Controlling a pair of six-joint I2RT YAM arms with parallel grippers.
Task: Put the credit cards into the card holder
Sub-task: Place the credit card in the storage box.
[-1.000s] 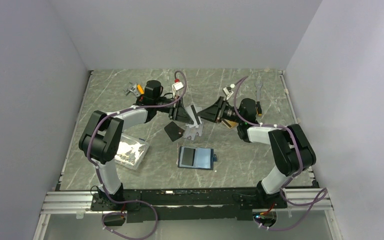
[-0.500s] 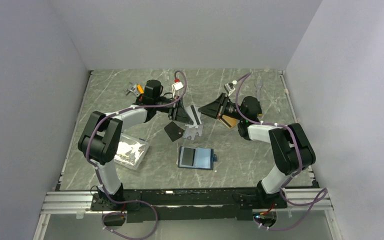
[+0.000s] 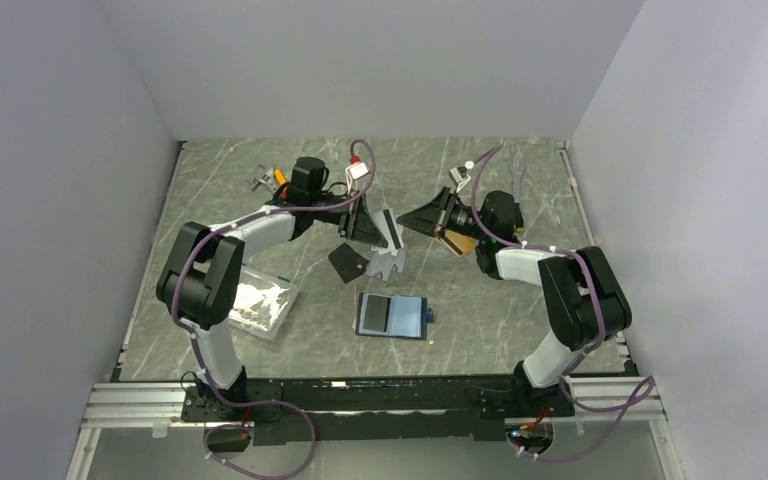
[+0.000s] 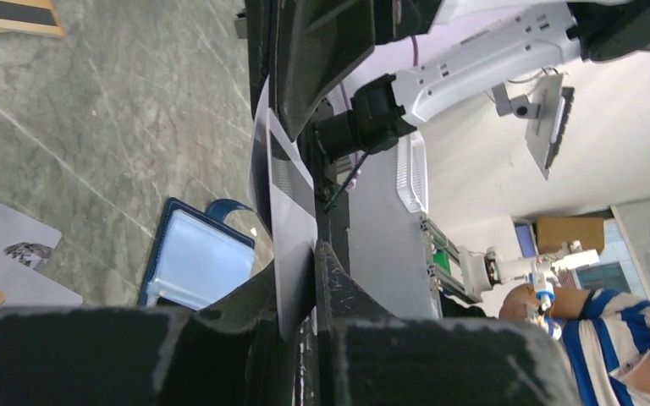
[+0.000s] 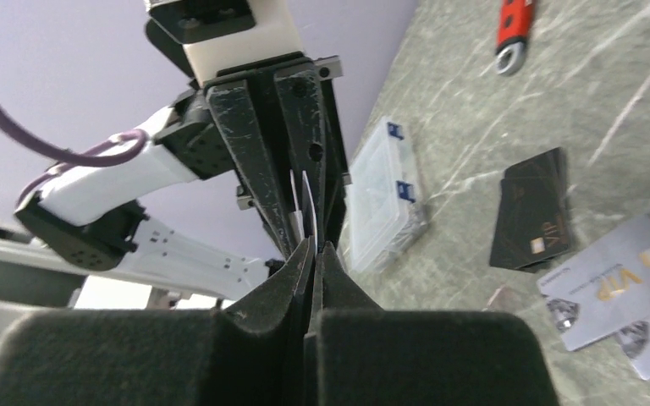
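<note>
My left gripper (image 3: 372, 228) is shut on a silver-white card with a black stripe (image 3: 391, 230) and holds it on edge above the table; the wrist view shows it pinched between the jaws (image 4: 288, 211). My right gripper (image 3: 407, 218) meets the card's far edge, and its jaws (image 5: 313, 244) are closed on the thin edge (image 5: 305, 196). The navy card holder (image 3: 392, 315) lies open nearer the arms and also shows in the left wrist view (image 4: 195, 262). The black card (image 3: 347, 262) lies flat to the left. The orange-gold card (image 3: 458, 243) lies under my right arm.
Two silver VIP cards (image 3: 388, 264) lie below the held card. A clear plastic box of small parts (image 3: 260, 303) stands at the left. A wrench (image 3: 517, 175) lies at the back right and small tools (image 3: 268, 178) at the back left.
My right gripper has shifted slightly up and back, uncovering more of the orange-gold card. The left gripper and the held card have stayed almost still.
</note>
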